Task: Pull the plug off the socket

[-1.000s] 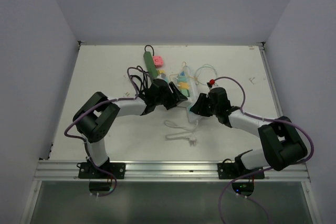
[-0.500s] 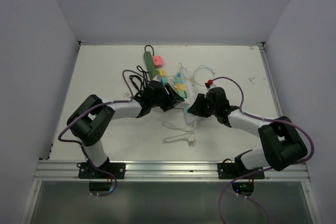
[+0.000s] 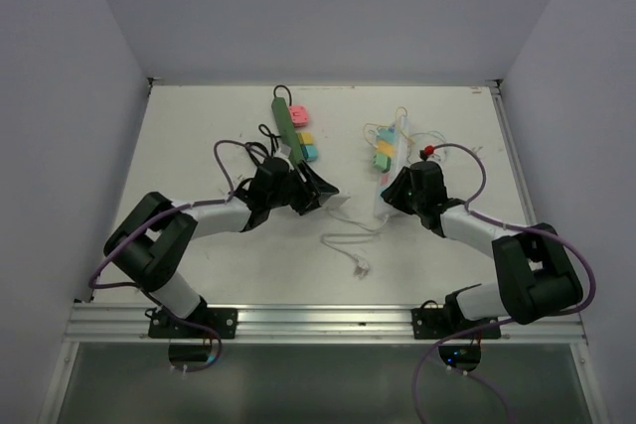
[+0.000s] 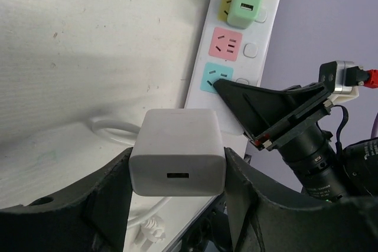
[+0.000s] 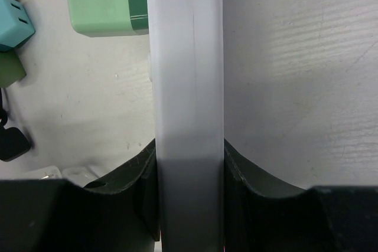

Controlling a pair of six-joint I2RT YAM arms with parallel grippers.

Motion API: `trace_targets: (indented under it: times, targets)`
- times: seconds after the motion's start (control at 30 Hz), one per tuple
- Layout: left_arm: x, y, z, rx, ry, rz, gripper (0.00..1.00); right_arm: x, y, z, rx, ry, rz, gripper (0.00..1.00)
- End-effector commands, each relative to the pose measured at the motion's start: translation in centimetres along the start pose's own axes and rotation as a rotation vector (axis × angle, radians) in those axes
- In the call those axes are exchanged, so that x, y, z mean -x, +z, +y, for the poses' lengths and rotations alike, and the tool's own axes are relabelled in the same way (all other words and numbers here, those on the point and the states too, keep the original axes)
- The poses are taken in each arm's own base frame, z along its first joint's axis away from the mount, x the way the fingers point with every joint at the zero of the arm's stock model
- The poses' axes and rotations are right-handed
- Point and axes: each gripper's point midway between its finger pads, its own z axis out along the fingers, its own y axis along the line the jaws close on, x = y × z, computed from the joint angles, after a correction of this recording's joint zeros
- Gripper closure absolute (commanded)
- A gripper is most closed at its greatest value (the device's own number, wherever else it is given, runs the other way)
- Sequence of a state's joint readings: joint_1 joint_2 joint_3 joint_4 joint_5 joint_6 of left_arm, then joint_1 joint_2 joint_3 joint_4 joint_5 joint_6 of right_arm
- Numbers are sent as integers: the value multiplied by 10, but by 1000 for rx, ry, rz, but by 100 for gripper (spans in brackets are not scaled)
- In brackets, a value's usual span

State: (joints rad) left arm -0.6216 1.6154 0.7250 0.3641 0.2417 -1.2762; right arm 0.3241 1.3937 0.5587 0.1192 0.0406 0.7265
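your left gripper is closed on the plug, a white block pinched by its two sides, with its usb port facing the wrist camera. the plug is off the strip: in the left wrist view it sits apart from that white bar, just beside the end that carries the teal socket, whose slots show. further along the strip you see a pink socket, its slots also showing, and then a green adapter seated in the strip. your right gripper is clamped across the strip's narrow width, its fingers pressed to both long edges. from above, the two grippers are close together over the table, the left with the plug near the middle and the right with the strip toward the right side. a white cable lies loose on the table between the arms. you cannot tell whether the strip rests on the table or is lifted.
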Motion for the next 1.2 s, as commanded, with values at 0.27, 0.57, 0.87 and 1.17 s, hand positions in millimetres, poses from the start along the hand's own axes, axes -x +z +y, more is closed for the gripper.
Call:
trace_targets:
  times: [0.27,0.57,0.87,1.17]
  targets:
    - [50,-52,9,40,38,-147,100,-50,-4,-55,-151,-31,149,100]
    - [109,-123,110,434,113,-394,100,-54,0,-49,-110,-48,169,100]
    - [169,-175,144,628,140,-689,100,-57,0,-47,-85,-59,181,100]
    - [198,-176,160,698,169,-807,100,-57,0,-48,-85,-63,181,100]
